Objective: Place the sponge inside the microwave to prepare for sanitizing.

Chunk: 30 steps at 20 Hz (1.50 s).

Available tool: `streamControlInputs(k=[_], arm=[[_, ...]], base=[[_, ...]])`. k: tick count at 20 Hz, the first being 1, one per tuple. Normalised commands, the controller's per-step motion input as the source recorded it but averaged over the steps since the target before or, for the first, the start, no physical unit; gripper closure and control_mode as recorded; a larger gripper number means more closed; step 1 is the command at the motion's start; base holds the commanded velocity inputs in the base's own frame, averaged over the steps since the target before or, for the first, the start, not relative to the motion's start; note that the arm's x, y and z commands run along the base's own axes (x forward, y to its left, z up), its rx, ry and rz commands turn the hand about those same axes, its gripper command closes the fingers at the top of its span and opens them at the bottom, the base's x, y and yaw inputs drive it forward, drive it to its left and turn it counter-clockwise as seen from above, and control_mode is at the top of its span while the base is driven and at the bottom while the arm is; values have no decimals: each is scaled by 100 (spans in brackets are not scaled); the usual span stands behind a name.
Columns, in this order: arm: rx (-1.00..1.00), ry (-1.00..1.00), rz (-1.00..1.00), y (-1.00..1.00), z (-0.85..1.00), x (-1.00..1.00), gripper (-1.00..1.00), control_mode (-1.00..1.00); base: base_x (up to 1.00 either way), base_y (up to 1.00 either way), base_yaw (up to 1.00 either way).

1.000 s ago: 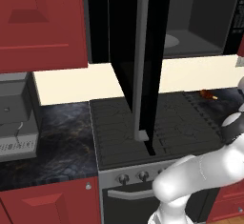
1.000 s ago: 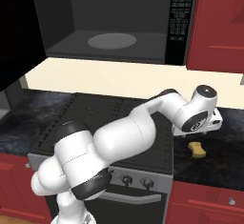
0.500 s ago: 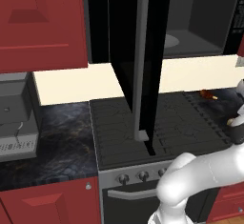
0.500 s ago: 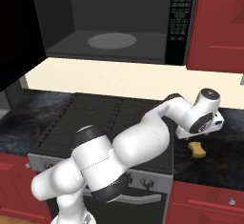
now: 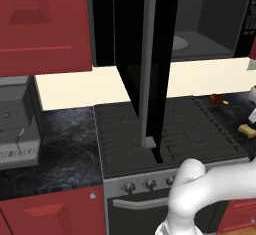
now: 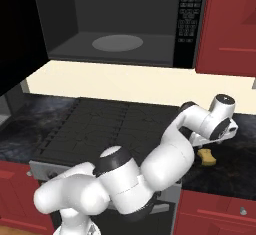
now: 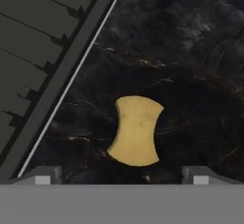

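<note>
**Above the sponge, nothing gripped yet**

Hovering over the sponge (image 7: 136,131), a yellow waisted pad lying flat on the dark marbled bench (image 7: 190,75), just right of the stove's (image 6: 105,124) edge. Gripper (image 7: 122,174) spread wide, tips at either side of the hand view with the sponge between them and a little ahead; holding nothing. From the right base view, hand poised just above and slightly right of the sponge (image 6: 205,156), apart from it. Height above the bench hard to judge from here — probably short of contact.

Microwave (image 6: 120,24) up and to the left, above the stove, door (image 5: 150,54) swung fully open toward the near side, grey cavity and round turntable (image 6: 117,42) bare and ready.

Risks from here:
- Sponge slightly off centre between the tips; a straight descent might catch one end rather than the narrow waist, letting it twist or slip out on the lift.
- Soft, thin pad; closing too high likely to skim the top and leave it on the bench, pressing too low to jam tips against the stone.
- Open door standing edge-on over the stove, right on the way up and left; a careless swing could strike it or its long grey handle (image 5: 148,79).
- Small orange-red item (image 5: 218,99) at the far side of the bench near enough to be nudged.
</note>
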Motion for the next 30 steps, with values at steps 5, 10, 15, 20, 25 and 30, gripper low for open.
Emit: streamControlInputs(k=[5,10,15,20,25,30], arm=[[0,2,0,-11,-25,12,-100,-100],[0,4,0,-6,-19,2,-100,-100],[0,7,0,0,-18,0,-100,-100],[0,4,0,0,-23,1,-100,-100],[0,0,0,4,-27,1,-100,-100],[0,0,0,2,-23,7,-100,-100]], base=[[0,0,0],[0,0,0],[0,0,0],[0,0,0],[0,0,0],[0,0,0]])
